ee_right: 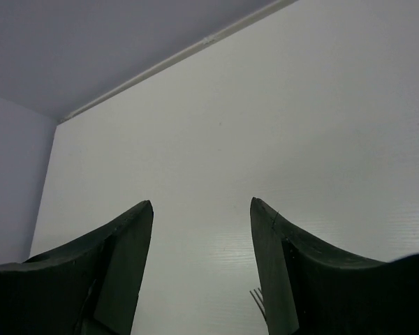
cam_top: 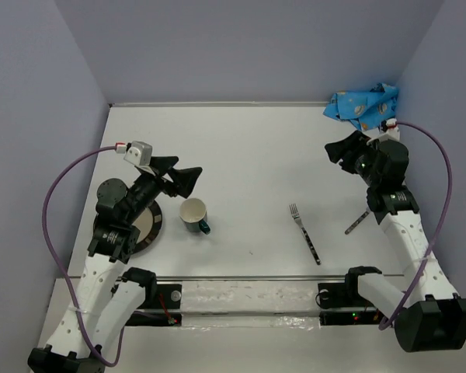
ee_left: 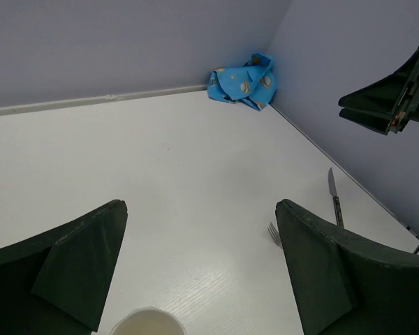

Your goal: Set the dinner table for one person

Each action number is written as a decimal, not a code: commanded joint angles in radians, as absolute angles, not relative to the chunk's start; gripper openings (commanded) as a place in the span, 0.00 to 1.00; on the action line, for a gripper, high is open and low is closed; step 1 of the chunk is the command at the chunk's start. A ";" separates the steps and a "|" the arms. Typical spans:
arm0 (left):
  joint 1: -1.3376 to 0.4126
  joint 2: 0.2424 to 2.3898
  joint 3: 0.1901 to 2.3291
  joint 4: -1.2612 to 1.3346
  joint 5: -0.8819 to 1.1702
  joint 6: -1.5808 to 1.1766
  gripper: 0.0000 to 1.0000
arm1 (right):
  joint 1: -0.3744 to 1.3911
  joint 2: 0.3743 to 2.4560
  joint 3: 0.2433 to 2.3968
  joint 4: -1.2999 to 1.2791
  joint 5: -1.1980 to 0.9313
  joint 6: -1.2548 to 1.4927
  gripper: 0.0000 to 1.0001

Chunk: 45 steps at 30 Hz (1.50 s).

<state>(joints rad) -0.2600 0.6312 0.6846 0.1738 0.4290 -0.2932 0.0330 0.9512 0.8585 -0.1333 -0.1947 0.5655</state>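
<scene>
One table [cam_top: 248,148], white and matte, fills the floor of the top view and carries everything else. On it lie one plate [cam_top: 149,227], one cup [cam_top: 193,211], one fork [cam_top: 304,233], one knife [cam_top: 356,221] and one blue cloth [cam_top: 363,105].

From the table's centre, the plate sits at 8 o'clock, partly under the left arm. The cup stands just beside the plate, at its 3 o'clock. The fork lies at 4 o'clock and the knife at the fork's 3 o'clock. The cloth is bunched in the far corner at 2 o'clock, its print too small to read.

The left gripper [ee_left: 201,208] hangs at 12 o'clock of the cup, jaws wide and holding nothing. The right gripper [ee_right: 201,204] hangs at 12 o'clock of the knife, jaws partly open and bare.
</scene>
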 commanded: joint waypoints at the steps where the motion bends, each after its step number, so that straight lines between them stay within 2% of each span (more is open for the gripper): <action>1: -0.258 0.609 0.707 0.181 0.459 -0.261 0.99 | 0.028 1.024 0.911 -0.056 -0.046 0.574 0.61; 3: -0.261 0.606 0.706 0.176 0.453 -0.258 0.99 | 0.028 1.070 0.923 -0.019 -0.009 0.581 0.55; 4: -0.264 0.606 0.707 0.169 0.448 -0.255 0.99 | 0.028 1.125 0.934 0.000 0.041 0.583 0.44; 5: -0.268 0.606 0.706 0.169 0.445 -0.253 0.99 | 0.028 1.155 0.948 0.039 0.055 0.581 0.39; 6: -0.271 0.604 0.706 0.169 0.445 -0.253 0.99 | 0.028 1.181 0.951 0.101 0.070 0.580 0.16; 7: -0.275 0.604 0.707 0.167 0.442 -0.253 0.99 | 0.028 1.208 0.954 0.124 0.096 0.578 0.00; 8: -0.285 0.604 0.707 0.167 0.431 -0.253 0.99 | 0.028 1.266 0.977 0.142 0.109 0.571 0.00; 15: -0.314 0.607 0.707 0.160 0.367 -0.249 0.99 | 0.028 1.624 1.189 0.216 0.235 0.503 0.00; 19: -0.327 0.614 0.704 0.158 0.345 -0.250 0.99 | -0.024 1.827 1.350 0.218 0.195 0.528 0.00; 20: -0.333 0.617 0.704 0.156 0.336 -0.244 0.99 | -0.038 1.862 1.408 0.218 0.192 0.540 0.08; 21: -0.334 0.620 0.704 0.156 0.330 -0.242 0.99 | -0.038 1.925 1.436 0.213 0.207 0.545 0.24; 22: -0.336 0.621 0.704 0.153 0.327 -0.239 0.99 | -0.049 1.951 1.459 0.212 0.236 0.548 0.33; 25: -0.337 0.630 0.704 0.153 0.314 -0.233 0.99 | -0.078 2.055 1.554 0.207 0.264 0.549 0.53; 36: -0.342 0.704 0.707 0.164 0.304 -0.227 0.99 | -0.186 2.391 1.937 0.167 0.216 0.586 0.54; 45: -0.331 0.791 0.726 0.178 0.328 -0.222 0.99 | -0.232 2.534 2.147 0.137 0.212 0.574 0.56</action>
<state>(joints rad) -0.3382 0.7712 0.6849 0.1299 0.3065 -0.2401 -0.2268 2.5008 2.0315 0.1261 0.2073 0.5770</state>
